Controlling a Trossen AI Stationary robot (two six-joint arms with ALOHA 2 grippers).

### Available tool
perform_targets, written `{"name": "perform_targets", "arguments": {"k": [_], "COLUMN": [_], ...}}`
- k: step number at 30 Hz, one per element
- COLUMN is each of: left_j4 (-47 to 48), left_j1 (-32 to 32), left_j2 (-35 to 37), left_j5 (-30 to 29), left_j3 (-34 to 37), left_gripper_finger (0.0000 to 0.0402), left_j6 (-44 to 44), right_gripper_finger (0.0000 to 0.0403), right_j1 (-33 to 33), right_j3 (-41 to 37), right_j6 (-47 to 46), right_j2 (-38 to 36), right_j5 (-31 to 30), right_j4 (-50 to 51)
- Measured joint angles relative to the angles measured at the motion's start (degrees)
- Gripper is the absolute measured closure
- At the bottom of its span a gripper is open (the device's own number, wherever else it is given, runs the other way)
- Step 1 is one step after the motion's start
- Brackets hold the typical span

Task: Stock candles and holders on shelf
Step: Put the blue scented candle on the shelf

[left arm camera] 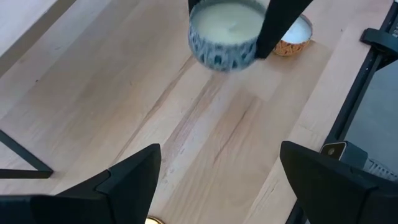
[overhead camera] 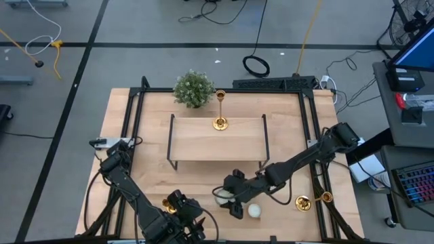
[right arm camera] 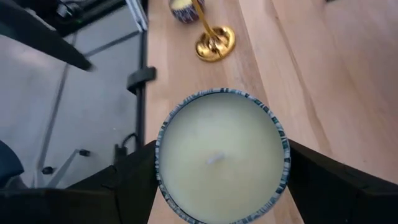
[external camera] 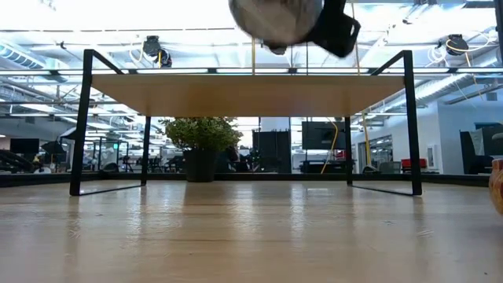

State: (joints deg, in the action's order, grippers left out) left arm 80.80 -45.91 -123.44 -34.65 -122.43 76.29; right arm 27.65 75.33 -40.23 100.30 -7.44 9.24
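My right gripper (overhead camera: 229, 198) is shut on a pale candle in a blue-patterned tin (right arm camera: 221, 152), in front of the shelf (overhead camera: 217, 139). The candle shows high up in the low view (external camera: 275, 20). A second candle (overhead camera: 254, 211) sits on the table just beside it. One gold holder (overhead camera: 220, 112) stands on the shelf's far edge, and another (overhead camera: 313, 200) stands on the table at the right. My left gripper (left arm camera: 217, 186) is open near the table's near edge, with a gold holder (overhead camera: 168, 205) lying close by it; I cannot tell whether they touch. My right gripper pinches the candle's round tin wall (right arm camera: 163, 168) between its two fingers, on two opposite sides. The fingers come slanting down from the table's right. The candle is upright, wax side up, lifted clear of the table.
A small green plant (overhead camera: 193, 88) stands behind the shelf's far left corner. The shelf has thin black legs (external camera: 82, 126) and open room beneath. Bare tabletop lies between the shelf and the near edge. Black frame rails (overhead camera: 319, 156) run along the table's sides.
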Motion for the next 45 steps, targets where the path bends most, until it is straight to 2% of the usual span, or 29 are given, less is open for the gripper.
{"name": "perform_targets", "arguments": {"k": [18, 31, 36, 40, 45], "left_j4": [0.43, 0.67, 3.23, 8.95, 9.12], "left_j1": [0.04, 2.90, 4.49, 5.60, 6.86], "left_j2": [0.00, 0.00, 0.73, 2.37, 3.04], "left_j5": [-0.02, 0.37, 1.68, 1.66, 1.59], "left_j3": [0.00, 0.00, 0.02, 0.02, 0.04], "left_gripper_finger": [0.0064, 0.0064, 0.0064, 0.0064, 0.0064], "left_j6": [1.46, 2.39, 4.53, 9.12, 10.05], "right_gripper_finger": [0.0108, 0.0108, 0.0108, 0.0108, 0.0108], "right_j1": [-4.42, -8.47, -11.28, -13.83, -16.71], "right_j3": [0.02, 0.02, 0.02, 0.02, 0.07], "right_j6": [1.92, 5.22, 7.21, 9.43, 14.62], "right_j2": [-10.44, -12.97, -13.02, -13.37, -15.17], "right_j5": [-0.21, 0.32, 4.64, 7.75, 8.10], "right_j4": [0.01, 0.62, 1.62, 4.43, 9.96]}}
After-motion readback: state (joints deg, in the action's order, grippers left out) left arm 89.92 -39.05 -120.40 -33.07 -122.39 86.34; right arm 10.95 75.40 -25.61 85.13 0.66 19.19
